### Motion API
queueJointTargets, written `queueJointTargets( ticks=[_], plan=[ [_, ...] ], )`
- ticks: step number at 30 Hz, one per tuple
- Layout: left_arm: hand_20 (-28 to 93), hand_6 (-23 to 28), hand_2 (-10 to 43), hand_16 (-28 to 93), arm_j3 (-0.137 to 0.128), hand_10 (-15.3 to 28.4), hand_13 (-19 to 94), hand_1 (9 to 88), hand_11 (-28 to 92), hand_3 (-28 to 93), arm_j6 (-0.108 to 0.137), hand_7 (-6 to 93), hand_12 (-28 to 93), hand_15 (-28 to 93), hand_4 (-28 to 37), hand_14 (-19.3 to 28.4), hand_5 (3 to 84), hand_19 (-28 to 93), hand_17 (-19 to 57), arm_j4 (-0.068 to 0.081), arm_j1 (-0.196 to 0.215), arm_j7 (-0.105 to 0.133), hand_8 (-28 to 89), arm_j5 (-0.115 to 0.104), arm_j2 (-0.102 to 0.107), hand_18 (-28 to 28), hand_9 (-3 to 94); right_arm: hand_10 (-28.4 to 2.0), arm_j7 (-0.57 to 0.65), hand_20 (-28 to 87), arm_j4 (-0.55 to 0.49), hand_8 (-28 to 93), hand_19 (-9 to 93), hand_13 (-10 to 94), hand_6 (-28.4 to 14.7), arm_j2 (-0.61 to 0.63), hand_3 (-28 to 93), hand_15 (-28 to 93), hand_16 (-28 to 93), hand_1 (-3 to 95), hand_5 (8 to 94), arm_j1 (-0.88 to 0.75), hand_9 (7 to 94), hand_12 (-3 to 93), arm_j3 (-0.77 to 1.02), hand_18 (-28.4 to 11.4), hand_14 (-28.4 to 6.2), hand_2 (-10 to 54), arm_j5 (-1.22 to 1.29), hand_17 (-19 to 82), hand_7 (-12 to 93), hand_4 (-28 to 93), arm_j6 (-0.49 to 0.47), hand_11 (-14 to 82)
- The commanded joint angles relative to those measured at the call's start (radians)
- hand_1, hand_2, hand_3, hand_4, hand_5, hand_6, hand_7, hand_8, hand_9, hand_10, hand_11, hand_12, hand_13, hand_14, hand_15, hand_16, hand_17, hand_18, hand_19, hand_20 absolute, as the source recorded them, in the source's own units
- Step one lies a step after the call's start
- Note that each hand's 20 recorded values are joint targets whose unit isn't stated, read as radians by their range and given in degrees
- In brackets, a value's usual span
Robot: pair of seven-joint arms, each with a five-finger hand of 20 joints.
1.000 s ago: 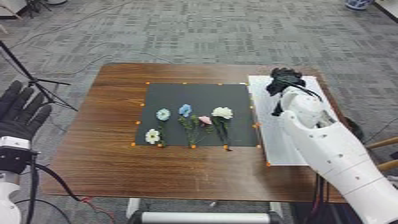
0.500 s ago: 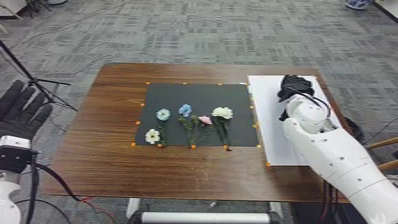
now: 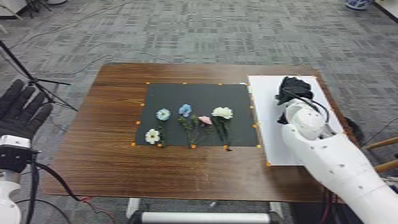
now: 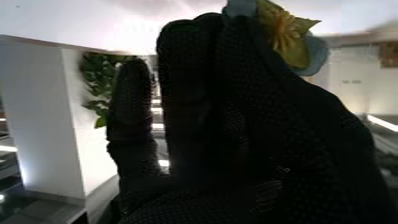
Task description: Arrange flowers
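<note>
Head view: L robot hand is getting cut off at L edge, its arm too. R arm is running off near btm R corner & covering pt of the white board and a bit of the counter. R robot hand is looking too dark for finger detail. Thin stems are overlapping, too small to trace. R wrist view: yellow-&-blue flower is getting cut by the pic's edge; black glove is hiding its stem, also pt of the green plant.
</note>
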Motion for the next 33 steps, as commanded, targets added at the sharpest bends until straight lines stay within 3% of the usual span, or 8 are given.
queueJointTargets(
  ticks=[1, 9, 13, 14, 19, 23, 27, 33],
  plan=[
    [10, 6.9, 17.1, -4, -0.014, 10.8, 21, 24.2, 9, 70, -0.01, 5.2, 10, 16, -28.3, 11.7, 36.7, 17, -3.2, -0.008, 0.014, 0.002, -6, 0.0, -0.007, 9.9, 32.2, -6.7, -0.018, 34, -0.27, 2, 77, 69, 1.0, 0.088, 69, 44, 44, 65.5, 74.9, -0.177, 85.5, 46.2, 0.059, -22.0, -4.8, -9.5, 0.003, 30, 30, -28, 0.087, 15.0],
    [10, 6.8, 17.1, -4, -0.007, 10.8, 21, 24.2, 9, 70, -0.011, 5.2, 10, 16, -28.3, 11.7, 36.7, 17, -3.3, -0.005, 0.001, 0.004, -6, -0.001, -0.001, 10.0, 32.2, -6.8, -0.066, 34, -0.449, 3, 76, 69, 0.8, 0.115, 70, 45, 43, 64.8, 75.2, -0.305, 85.6, 46.5, 0.044, -22.3, -5.1, -9.5, 0.009, 31, 29, -28, 0.077, 15.6],
    [10, 6.8, 17.1, -4, -0.01, 10.9, 21, 24.2, 9, 70, -0.006, 5.3, 10, 16, -28.3, 11.7, 36.7, 18, -3.4, -0.004, -0.003, -0.011, -6, 0.004, -0.004, 10.0, 32.2, -6.8, -0.081, 34, -0.441, 3, 77, 69, 0.8, 0.09, 69, 46, 43, 64.7, 75.2, -0.311, 85.8, 46.7, 0.005, -22.4, -5.0, -9.5, 0.013, 31, 29, -28, 0.101, 16.2],
    [10, 6.8, 17.1, -4, -0.009, 10.8, 21, 24.2, 9, 70, -0.006, 5.3, 10, 16, -28.3, 11.7, 36.7, 18, -3.4, -0.003, -0.002, -0.005, -6, 0.001, -0.002, 10.0, 32.2, -6.7, -0.083, 34, -0.435, 3, 77, 69, 0.8, 0.079, 69, 46, 43, 64.7, 75.3, -0.304, 85.9, 46.7, -0.006, -22.6, -5.1, -9.5, 0.013, 31, 29, -28, 0.091, 16.3],
    [10, 6.8, 17.1, -4, 0.013, 10.9, 22, 24.1, 9, 70, -0.004, 5.2, 10, 16, -28.3, 11.6, 36.6, 17, -3.3, 0.009, -0.03, -0.018, -6, 0.007, 0.005, 9.9, 32.1, -6.7, -0.086, 34, -0.447, 3, 77, 69, 1.0, 0.06, 69, 47, 43, 64.6, 75.3, -0.332, 85.9, 46.6, -0.021, -22.6, -5.0, -9.5, 0.001, 31, 29, -28, 0.089, 16.6],
    [10, 6.8, 17.0, -4, 0.015, 10.9, 22, 24.1, 9, 70, -0.004, 5.2, 10, 16, -28.3, 11.5, 36.6, 17, -3.2, 0.014, -0.035, -0.004, -6, -0.003, 0.007, 9.9, 32.1, -6.7, -0.092, 33, -0.456, 3, 77, 69, 1.1, 0.051, 69, 47, 43, 64.3, 75.2, -0.34, 85.8, 46.7, -0.03, -22.6, -4.9, -9.5, -0.003, 31, 29, -28, 0.09, 16.8],
    [10, 6.9, 16.2, -4, 0.015, 11.1, 21, 23.7, 9, 71, -0.012, 5.1, 10, 16, -28.3, 11.6, 36.6, 17, -3.2, 0.015, -0.037, -0.007, -6, -0.014, 0.009, 9.9, 32.0, -6.7, -0.099, 33, -0.446, 3, 77, 69, 1.1, 0.045, 68, 47, 43, 64.7, 75.2, -0.341, 85.8, 46.6, -0.046, -22.6, -4.7, -9.5, -0.011, 31, 29, -28, 0.105, 16.8],
    [10, 6.9, 17.0, -4, 0.014, 11.1, 22, 24.2, 9, 73, -0.011, 5.0, 10, 16, -27.8, 11.6, 36.7, 17, -3.2, 0.018, -0.042, -0.01, -6, -0.012, 0.011, 9.9, 32.0, -6.9, -0.115, 33, -0.45, 1, 76, 68, 0.9, 0.05, 67, 45, 40, 64.5, 73.4, -0.369, 84.6, 43.1, -0.04, -22.3, -4.0, -9.5, -0.035, 31, 28, -28, 0.091, 13.5]
  ],
)
